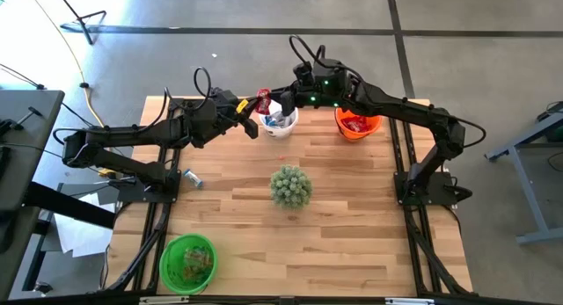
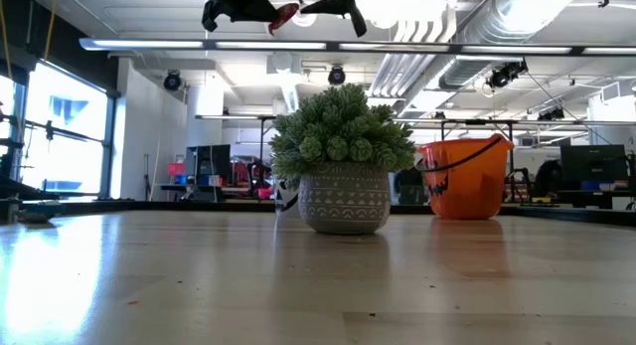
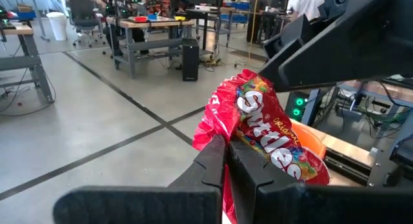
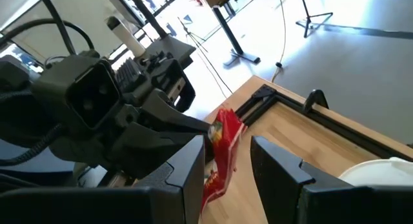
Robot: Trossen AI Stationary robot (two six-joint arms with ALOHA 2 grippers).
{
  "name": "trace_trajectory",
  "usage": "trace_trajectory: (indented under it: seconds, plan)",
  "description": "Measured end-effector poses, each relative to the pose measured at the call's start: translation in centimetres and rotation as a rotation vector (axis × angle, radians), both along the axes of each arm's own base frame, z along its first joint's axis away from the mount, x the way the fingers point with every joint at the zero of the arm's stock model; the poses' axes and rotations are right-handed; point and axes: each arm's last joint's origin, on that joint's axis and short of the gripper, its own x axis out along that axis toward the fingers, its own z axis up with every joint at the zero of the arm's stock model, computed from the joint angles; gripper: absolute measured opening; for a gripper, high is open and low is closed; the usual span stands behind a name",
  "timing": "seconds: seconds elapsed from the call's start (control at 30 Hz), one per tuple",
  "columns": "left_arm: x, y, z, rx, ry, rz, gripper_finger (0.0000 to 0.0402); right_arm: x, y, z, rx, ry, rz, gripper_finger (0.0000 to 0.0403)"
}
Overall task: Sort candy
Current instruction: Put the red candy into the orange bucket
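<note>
Two grippers: meeting high above the table's far edge, beside the white bucket.
Left gripper: pinching one red candy packet tight by its end, letting it dangle clear.
Right gripper: holding its fingers parted round the packet's lower end, likely taking it over.
Orange bucket: sitting near the far right corner, probably the packet's home.
Room: plant at mid-table, well clear below; green bucket waiting at the near left corner.

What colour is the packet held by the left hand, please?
Shiny red packet with white lettering, seen best in the left wrist view.
</note>
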Motion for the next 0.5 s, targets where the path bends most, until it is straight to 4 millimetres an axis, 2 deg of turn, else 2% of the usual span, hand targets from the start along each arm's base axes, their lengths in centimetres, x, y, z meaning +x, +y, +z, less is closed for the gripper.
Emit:
trace_trajectory:
  seconds: [0.23, 0.5]
  plan:
    - [0.0, 0.0, 0.1, 0.001, -0.008, -0.001, 0.0000, 0.4, 0.1, -0.4, 0.019, 0.004, 0.001, 0.0122]
    - [0.1, 0.0, 0.3, 0.005, -0.034, -0.017, 0.0000, 2.2, 0.7, -1.8, 0.021, 0.010, 0.030, 0.0122]
